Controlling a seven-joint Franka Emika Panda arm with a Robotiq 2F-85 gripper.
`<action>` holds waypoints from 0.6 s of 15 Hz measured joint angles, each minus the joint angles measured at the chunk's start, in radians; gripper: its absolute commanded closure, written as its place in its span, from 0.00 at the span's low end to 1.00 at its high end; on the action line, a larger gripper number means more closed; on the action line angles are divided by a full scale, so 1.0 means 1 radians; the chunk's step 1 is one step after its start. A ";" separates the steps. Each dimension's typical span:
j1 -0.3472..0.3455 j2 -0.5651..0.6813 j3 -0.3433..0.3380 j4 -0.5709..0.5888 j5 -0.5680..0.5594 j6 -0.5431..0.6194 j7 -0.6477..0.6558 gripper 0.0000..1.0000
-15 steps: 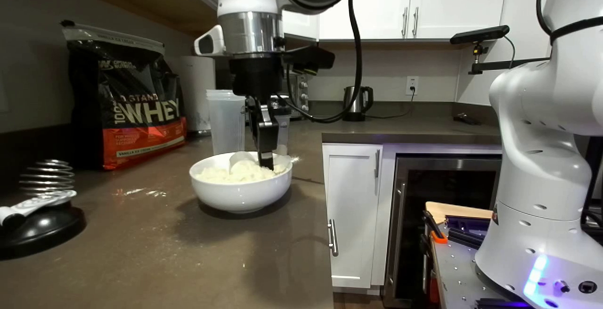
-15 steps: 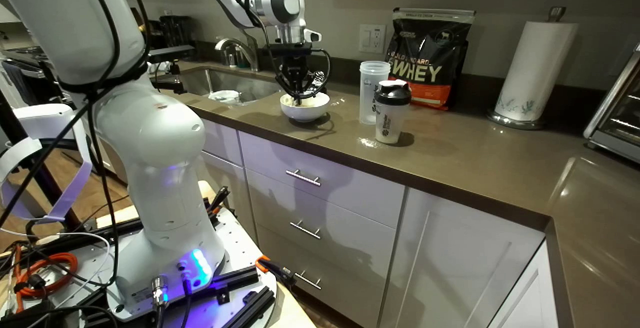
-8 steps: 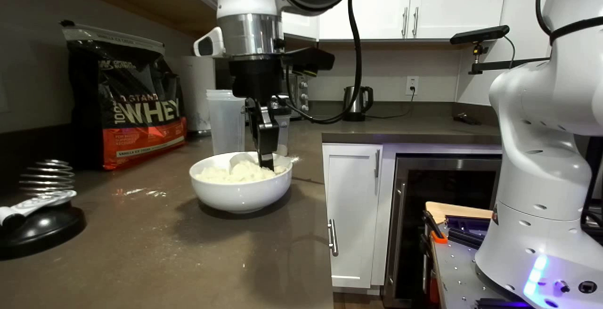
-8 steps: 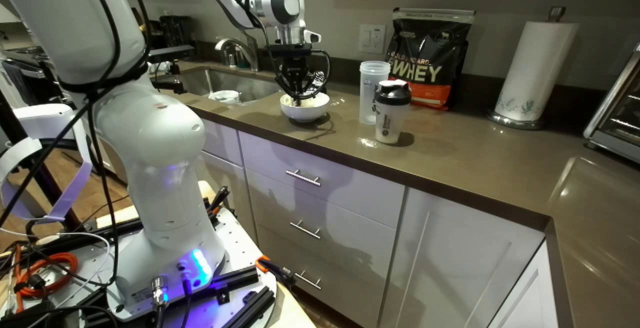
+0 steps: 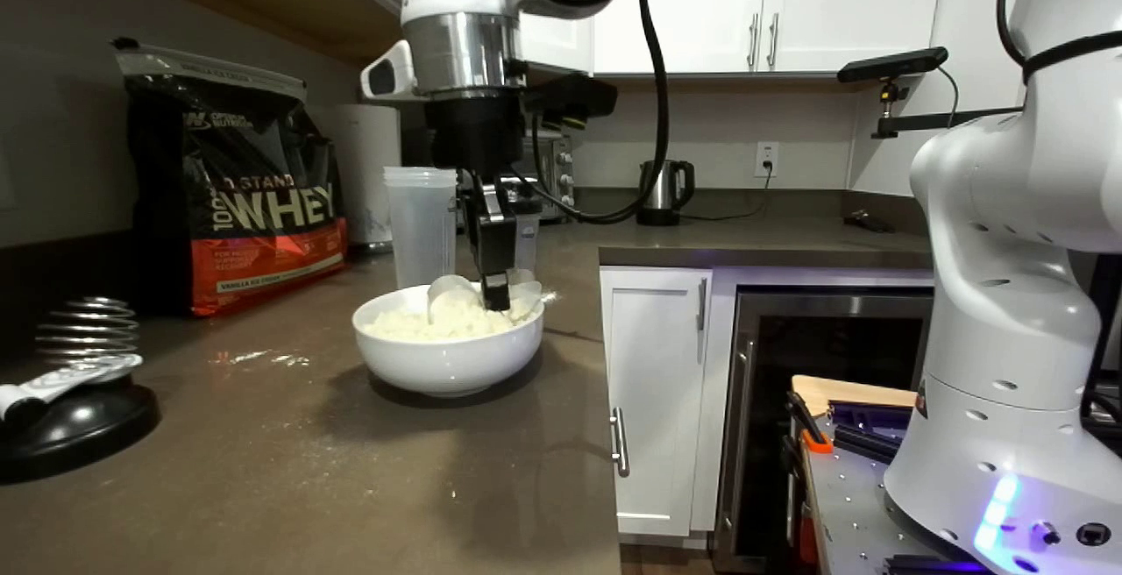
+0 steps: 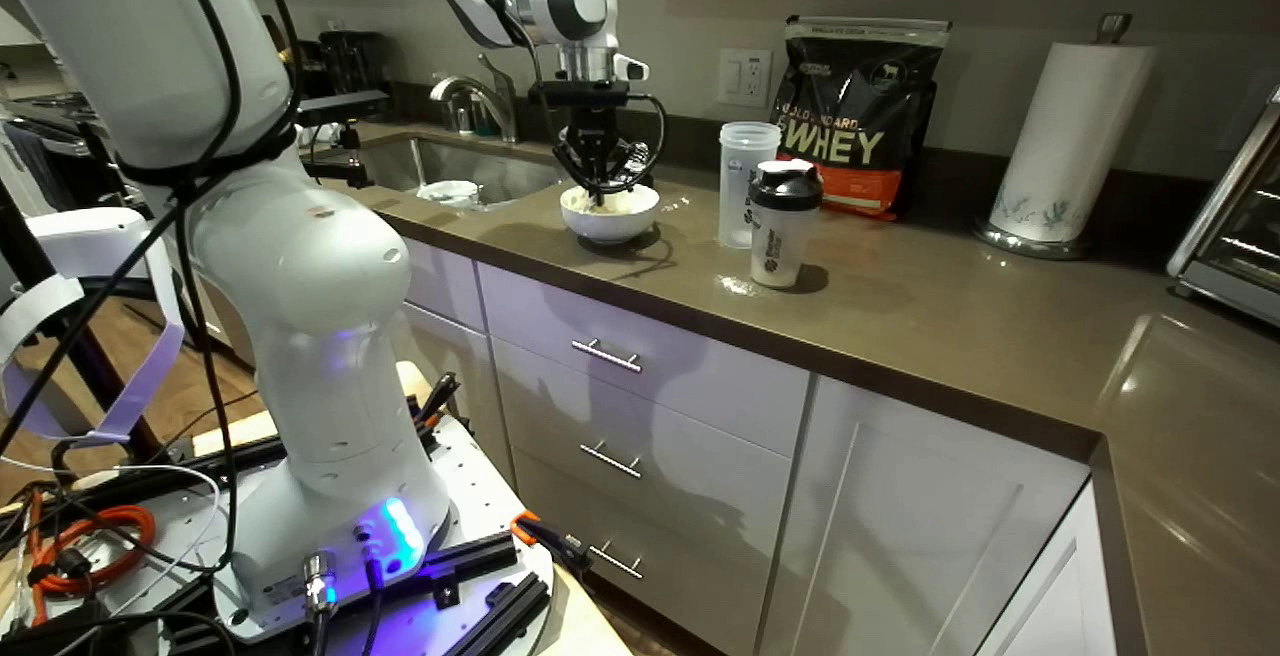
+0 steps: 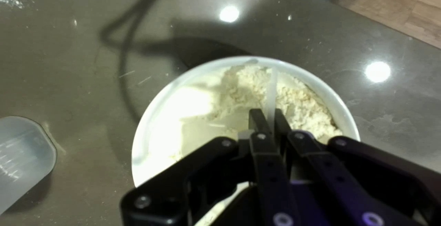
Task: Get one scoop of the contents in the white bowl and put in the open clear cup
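The small translucent measuring scoop (image 5: 444, 289) is pinched by its handle (image 7: 272, 93) between the close-set jaws of the hand (image 7: 270, 117), in the glossy white bowl (image 5: 447, 366), and its round end is seen, in an exterior view, among the heaped white powder (image 5: 451, 324). The tall open clear cup (image 6: 738, 181) is seen upright on the brown worktop (image 6: 950, 316) in both exterior views, apart from the bowl and near the black-lidded shaker bottle (image 6: 783, 236) and the whey bag (image 6: 858, 116)
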 measured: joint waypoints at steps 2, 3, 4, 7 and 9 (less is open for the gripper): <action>0.000 0.000 -0.007 0.005 0.020 -0.014 -0.010 0.98; 0.000 0.001 -0.010 0.010 0.032 -0.026 -0.017 0.98; -0.001 0.001 -0.014 0.014 0.045 -0.036 -0.023 0.98; -0.002 0.005 -0.024 0.022 0.070 -0.055 -0.037 0.98; -0.003 0.008 -0.028 0.025 0.084 -0.064 -0.040 0.98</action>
